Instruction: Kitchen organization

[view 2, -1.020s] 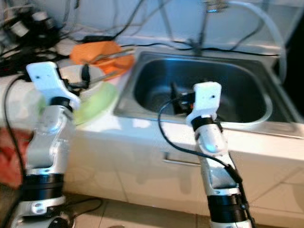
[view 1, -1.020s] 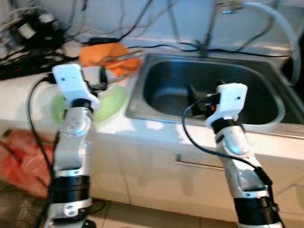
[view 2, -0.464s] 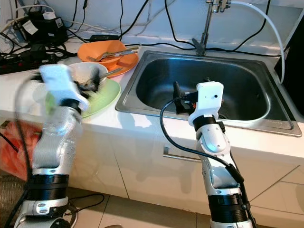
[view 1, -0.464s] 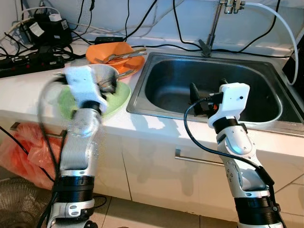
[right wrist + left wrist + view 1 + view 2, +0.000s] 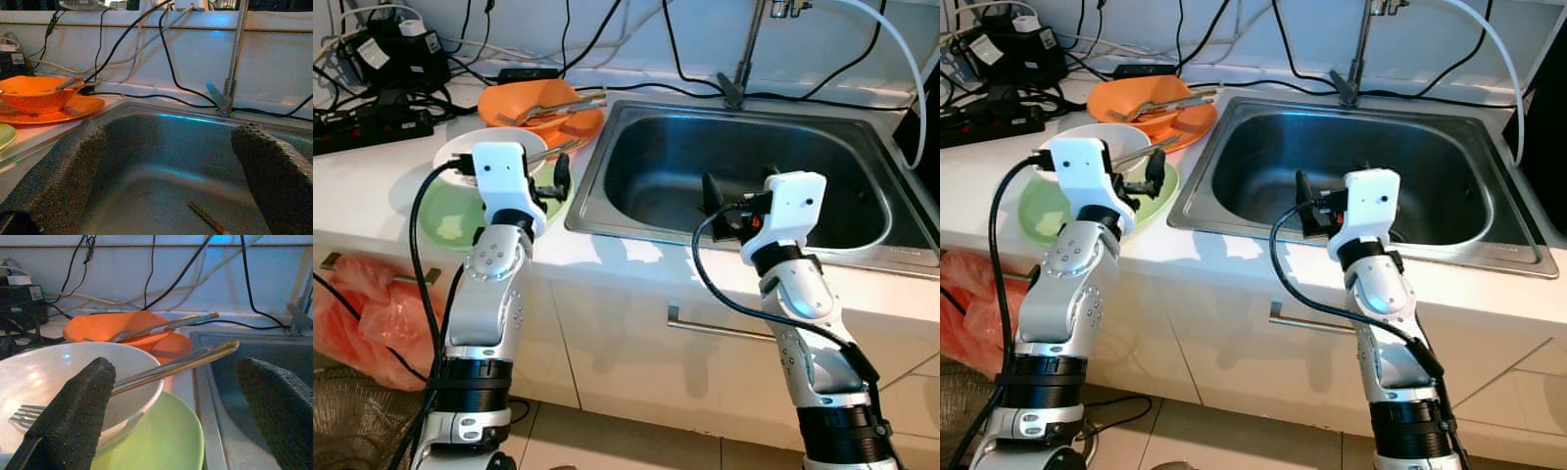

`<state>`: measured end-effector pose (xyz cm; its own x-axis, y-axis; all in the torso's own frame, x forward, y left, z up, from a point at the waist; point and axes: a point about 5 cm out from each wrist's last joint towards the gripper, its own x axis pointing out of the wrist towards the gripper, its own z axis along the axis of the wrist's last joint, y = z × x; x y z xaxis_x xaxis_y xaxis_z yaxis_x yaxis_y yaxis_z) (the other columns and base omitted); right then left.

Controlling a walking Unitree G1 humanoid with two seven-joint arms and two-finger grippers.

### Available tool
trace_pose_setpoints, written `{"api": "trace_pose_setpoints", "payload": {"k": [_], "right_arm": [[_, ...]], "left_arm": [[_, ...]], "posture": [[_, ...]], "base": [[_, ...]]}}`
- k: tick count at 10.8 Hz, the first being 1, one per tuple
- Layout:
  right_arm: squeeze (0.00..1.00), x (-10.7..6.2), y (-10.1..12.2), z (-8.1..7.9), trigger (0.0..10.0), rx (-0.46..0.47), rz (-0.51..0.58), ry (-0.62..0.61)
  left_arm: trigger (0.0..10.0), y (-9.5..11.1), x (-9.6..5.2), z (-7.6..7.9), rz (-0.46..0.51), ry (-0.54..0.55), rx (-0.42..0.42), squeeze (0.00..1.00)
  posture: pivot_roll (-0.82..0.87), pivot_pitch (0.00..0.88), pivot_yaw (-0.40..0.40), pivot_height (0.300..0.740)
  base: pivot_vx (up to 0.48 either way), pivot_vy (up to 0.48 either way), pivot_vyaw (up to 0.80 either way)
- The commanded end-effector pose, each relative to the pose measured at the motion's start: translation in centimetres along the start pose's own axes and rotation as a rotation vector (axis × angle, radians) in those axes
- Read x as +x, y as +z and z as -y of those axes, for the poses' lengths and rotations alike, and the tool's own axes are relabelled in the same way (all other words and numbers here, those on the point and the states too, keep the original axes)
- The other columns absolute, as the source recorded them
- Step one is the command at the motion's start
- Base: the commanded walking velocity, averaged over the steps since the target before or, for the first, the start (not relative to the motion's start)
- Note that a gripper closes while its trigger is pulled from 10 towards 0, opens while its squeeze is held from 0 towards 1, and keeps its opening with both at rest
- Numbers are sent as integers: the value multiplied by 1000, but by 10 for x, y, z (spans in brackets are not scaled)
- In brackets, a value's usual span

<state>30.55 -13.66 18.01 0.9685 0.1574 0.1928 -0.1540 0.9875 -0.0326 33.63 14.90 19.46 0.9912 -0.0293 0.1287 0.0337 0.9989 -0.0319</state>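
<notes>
I see the left gripper [image 5: 171, 401] hovering over the white bowl [image 5: 460, 157], jaws apart, nothing between them. The bowl sits on a green plate [image 5: 156, 440] on the counter [image 5: 362, 186], just beside the sink [image 5: 744, 176]. A fork [image 5: 29, 416] lies in the bowl, with its handle across the rim. Behind sits an orange bowl [image 5: 524, 103] on an orange plate [image 5: 168, 345], utensils inside. The right gripper [image 5: 166, 171] is over the sink basin, jaws apart and empty (a thin stick-like item [image 5: 208, 220] lies on the basin floor, can't identify it). Cables [image 5: 382, 59] crowd the counter's back left.
</notes>
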Motion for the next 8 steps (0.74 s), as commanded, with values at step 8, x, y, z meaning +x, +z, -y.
{"api": "trace_pose_setpoints", "payload": {"k": [8], "right_arm": [[0,-7,1,-5,10000,32,0,28]], "left_arm": [[10000,7,19,-1,4,-18,88,0]], "posture": [[99,43,44,740]], "base": [[0,0,-152]]}}
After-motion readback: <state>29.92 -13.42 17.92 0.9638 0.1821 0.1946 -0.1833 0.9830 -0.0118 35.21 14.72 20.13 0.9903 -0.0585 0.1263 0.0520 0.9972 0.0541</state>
